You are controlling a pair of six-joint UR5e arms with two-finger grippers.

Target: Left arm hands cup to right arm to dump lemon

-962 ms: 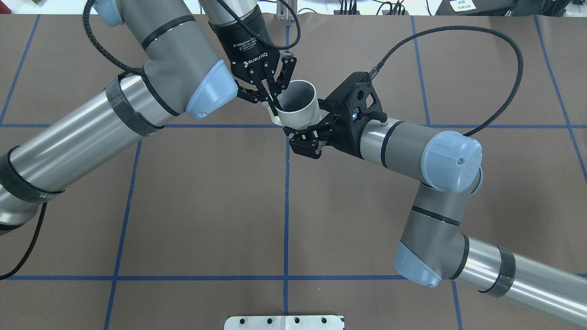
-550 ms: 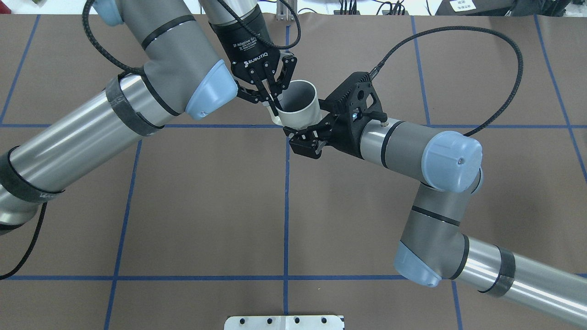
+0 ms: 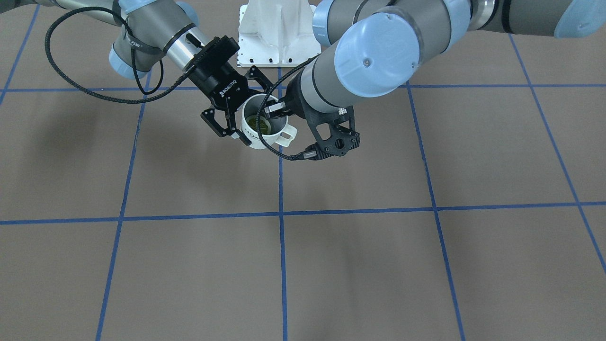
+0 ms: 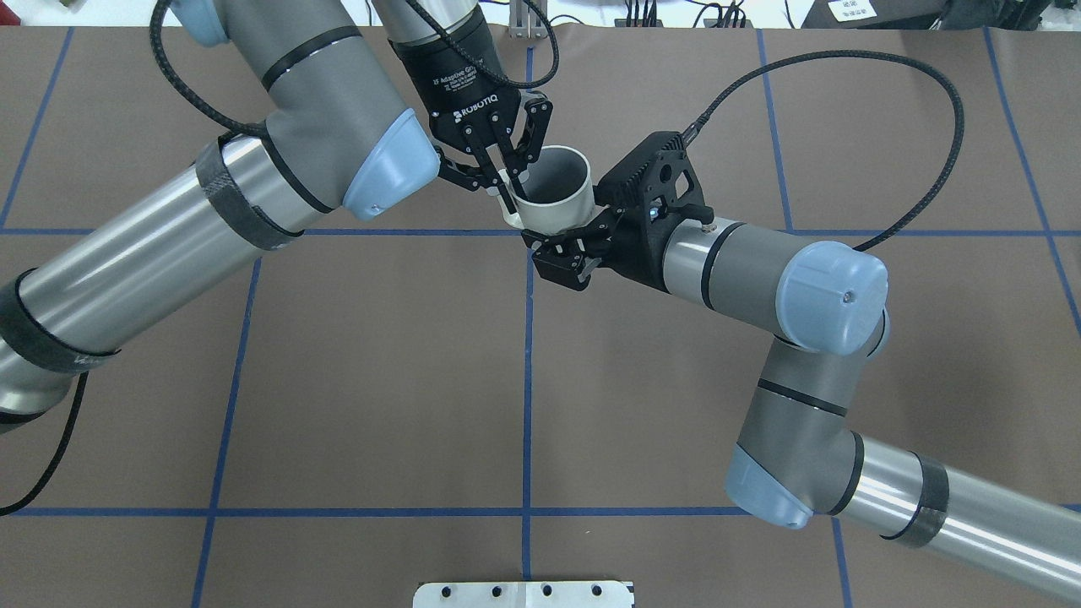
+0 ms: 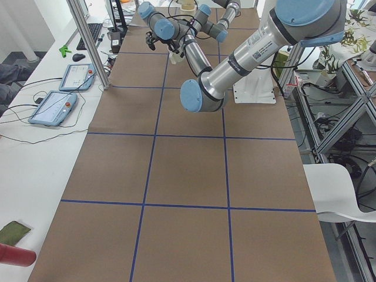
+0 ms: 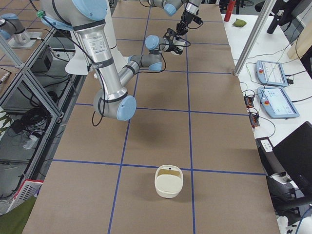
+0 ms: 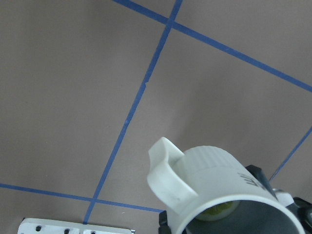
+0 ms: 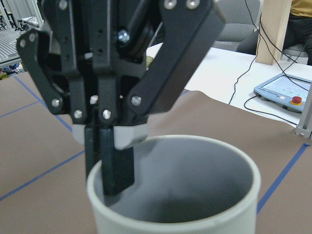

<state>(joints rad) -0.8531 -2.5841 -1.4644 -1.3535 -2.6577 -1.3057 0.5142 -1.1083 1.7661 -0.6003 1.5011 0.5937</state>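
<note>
The off-white cup hangs above the table with the yellow-green lemon lying inside it. My left gripper is shut on the cup's rim beside the handle, one finger reaching inside. In the left wrist view the cup shows its handle and the lemon. My right gripper is open, its jaws spread on either side of the cup's body. From overhead the right gripper sits under and beside the cup, where the lemon is hidden.
The white base plate is at the near table edge. A cream basket stands on the brown mat toward the robot's right end. Tablets and cables lie on the white side table across from the robot.
My left gripper has carried the cup slightly farther from the base and to the right, deeper between the right gripper's jaws. The right arm has barely moved.
</note>
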